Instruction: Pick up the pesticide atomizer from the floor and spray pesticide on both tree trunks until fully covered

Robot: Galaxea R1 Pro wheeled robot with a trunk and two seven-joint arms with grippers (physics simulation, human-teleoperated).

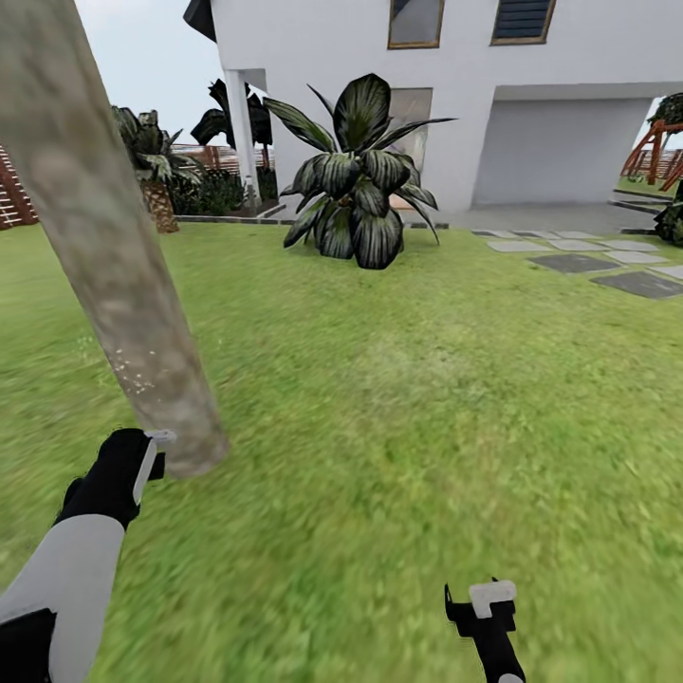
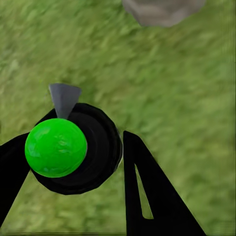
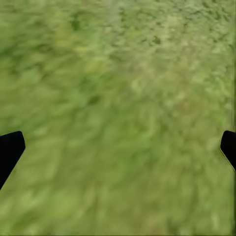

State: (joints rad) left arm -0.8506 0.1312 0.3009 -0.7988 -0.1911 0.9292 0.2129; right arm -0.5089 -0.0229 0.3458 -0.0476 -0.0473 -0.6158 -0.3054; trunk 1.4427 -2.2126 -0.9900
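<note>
The pesticide atomizer (image 2: 55, 147) has a round black body, a bright green ball top and a grey cone nozzle. My left gripper (image 2: 73, 162) is shut on it, one black finger on each side. In the head view the left gripper (image 1: 142, 465) hangs low at the left, right beside the foot of a thick grey-beige tree trunk (image 1: 104, 256) that leans up to the top left. The trunk's base (image 2: 162, 10) also shows past the nozzle. My right gripper (image 1: 484, 607) is open over bare grass (image 3: 118, 118), holding nothing.
Green lawn (image 1: 408, 408) spreads ahead. A large broad-leaved plant (image 1: 356, 180) stands before a white house (image 1: 493, 104). Grey paving slabs (image 1: 588, 261) lie at the right, a short palm (image 1: 156, 185) and a slat fence (image 1: 14, 194) at the left.
</note>
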